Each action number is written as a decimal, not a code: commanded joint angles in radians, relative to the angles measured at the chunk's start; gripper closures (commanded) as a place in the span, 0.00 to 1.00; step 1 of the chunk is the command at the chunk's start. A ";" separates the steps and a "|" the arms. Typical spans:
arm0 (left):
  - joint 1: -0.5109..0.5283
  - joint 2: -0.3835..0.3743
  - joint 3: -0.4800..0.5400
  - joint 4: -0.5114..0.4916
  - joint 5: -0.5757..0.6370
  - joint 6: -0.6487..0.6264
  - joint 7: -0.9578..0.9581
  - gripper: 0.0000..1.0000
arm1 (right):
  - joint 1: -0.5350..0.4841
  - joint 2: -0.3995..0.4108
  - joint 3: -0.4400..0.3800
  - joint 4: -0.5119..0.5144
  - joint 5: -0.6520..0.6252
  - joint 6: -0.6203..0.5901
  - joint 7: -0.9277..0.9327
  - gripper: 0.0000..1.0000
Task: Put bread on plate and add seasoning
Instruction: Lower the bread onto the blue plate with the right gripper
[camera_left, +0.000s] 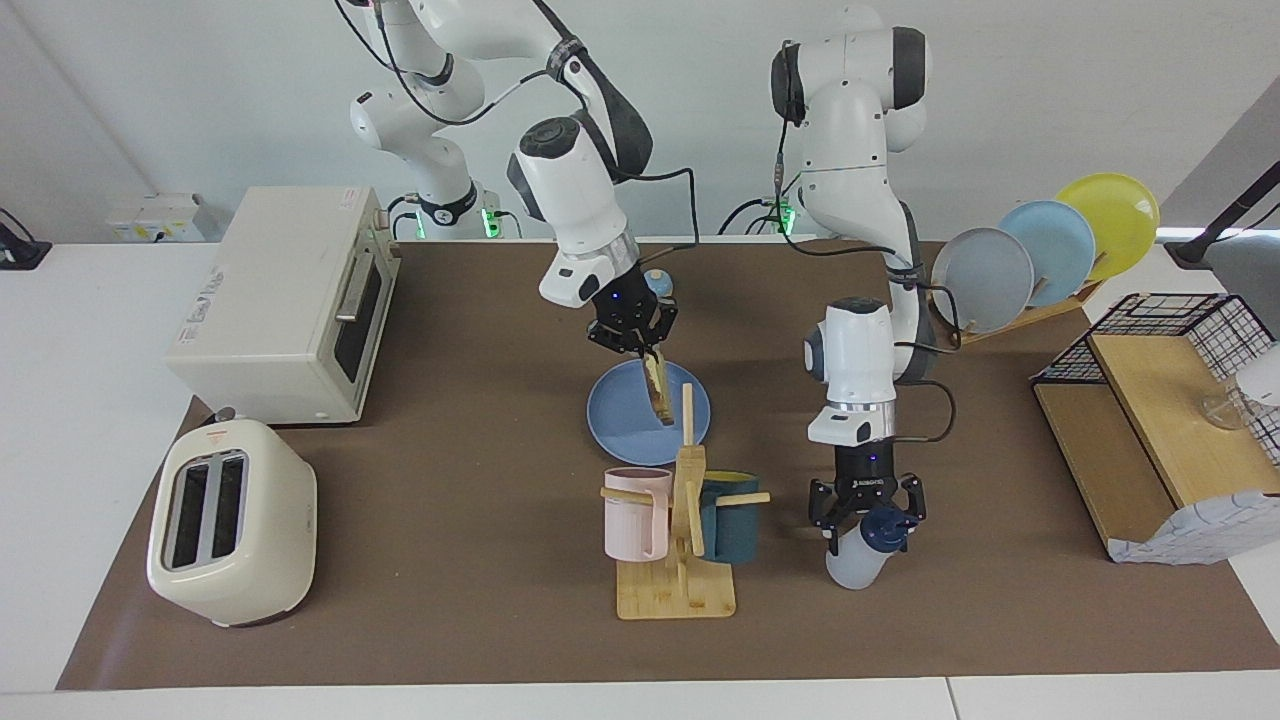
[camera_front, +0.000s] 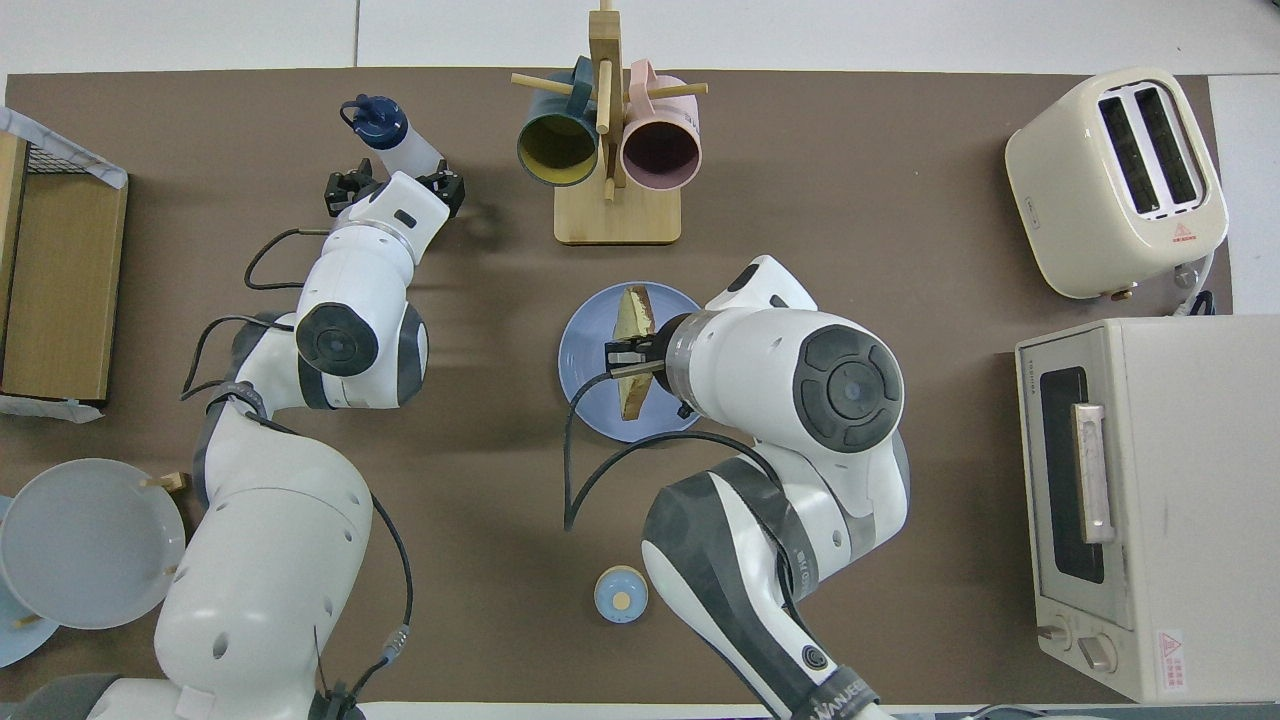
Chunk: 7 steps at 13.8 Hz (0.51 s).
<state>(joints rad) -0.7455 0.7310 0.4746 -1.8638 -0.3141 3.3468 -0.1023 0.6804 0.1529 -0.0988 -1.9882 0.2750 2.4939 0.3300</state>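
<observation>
The bread (camera_left: 658, 392) hangs on edge from my right gripper (camera_left: 648, 350), which is shut on its upper edge. Its lower edge is down at the periwinkle-blue plate (camera_left: 615, 420); I cannot tell whether it touches. From overhead the bread (camera_front: 633, 318) stands across the plate (camera_front: 590, 350) under the right gripper (camera_front: 628, 362). The seasoning bottle (camera_left: 855, 562), white with a navy cap, stands on the mat toward the left arm's end. My left gripper (camera_left: 868, 508) is open, low at it, one finger on each side of its body. Overhead, the left gripper (camera_front: 393, 185) covers part of the bottle (camera_front: 405, 150).
A wooden mug rack (camera_left: 680, 590) with a pink and a teal mug stands farther from the robots than the plate. A cream toaster (camera_left: 232, 520) and toaster oven (camera_left: 285, 300) are at the right arm's end. A plate rack (camera_left: 1040, 250) and wooden shelf (camera_left: 1160, 420) are at the left arm's end. A small blue dome (camera_front: 620, 593) sits nearer the robots.
</observation>
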 joint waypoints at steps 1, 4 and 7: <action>0.015 0.061 -0.007 0.074 -0.003 0.037 -0.073 0.00 | -0.001 -0.022 0.011 -0.046 0.023 0.060 -0.005 1.00; 0.028 0.062 -0.005 0.081 0.003 0.039 -0.074 0.00 | -0.002 -0.021 0.022 -0.049 0.030 0.092 -0.003 1.00; 0.028 0.059 -0.005 0.080 0.003 0.039 -0.071 0.00 | 0.019 0.013 0.034 -0.060 0.030 0.149 -0.002 1.00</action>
<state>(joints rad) -0.7265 0.7744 0.4719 -1.8062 -0.3143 3.3663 -0.1655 0.6830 0.1537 -0.0800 -2.0226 0.2774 2.5803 0.3300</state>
